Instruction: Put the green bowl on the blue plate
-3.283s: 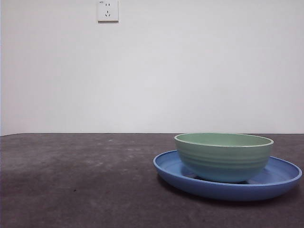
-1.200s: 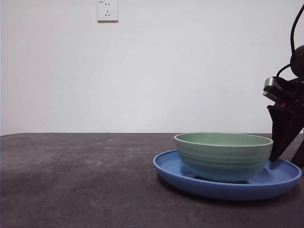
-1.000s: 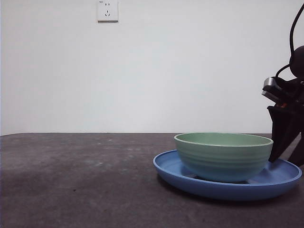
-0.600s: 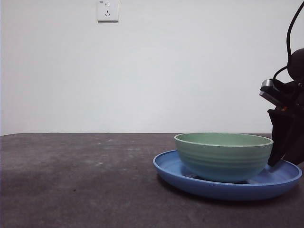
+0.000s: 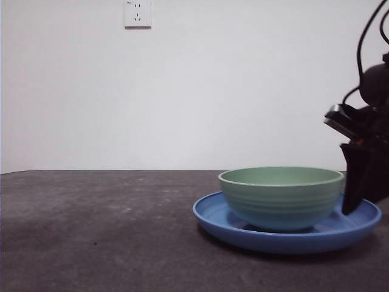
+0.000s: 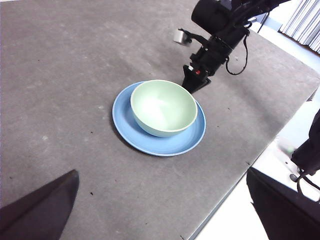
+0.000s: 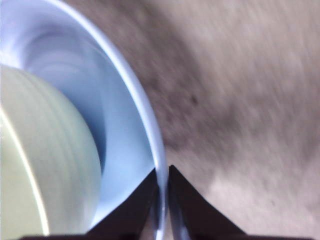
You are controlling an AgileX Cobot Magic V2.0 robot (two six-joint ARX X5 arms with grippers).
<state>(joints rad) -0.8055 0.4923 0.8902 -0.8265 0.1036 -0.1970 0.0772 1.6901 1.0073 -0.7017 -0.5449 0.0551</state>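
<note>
The green bowl (image 5: 281, 197) sits inside the blue plate (image 5: 219, 222) on the grey counter (image 5: 91, 231), toward its right side. The right claw (image 7: 162, 192) is pinched narrowly on the plate's rim, one jaw inside and one outside, beside the bowl. The left claw (image 6: 160, 210) hangs wide apart, high above the counter, holding nothing.
</note>
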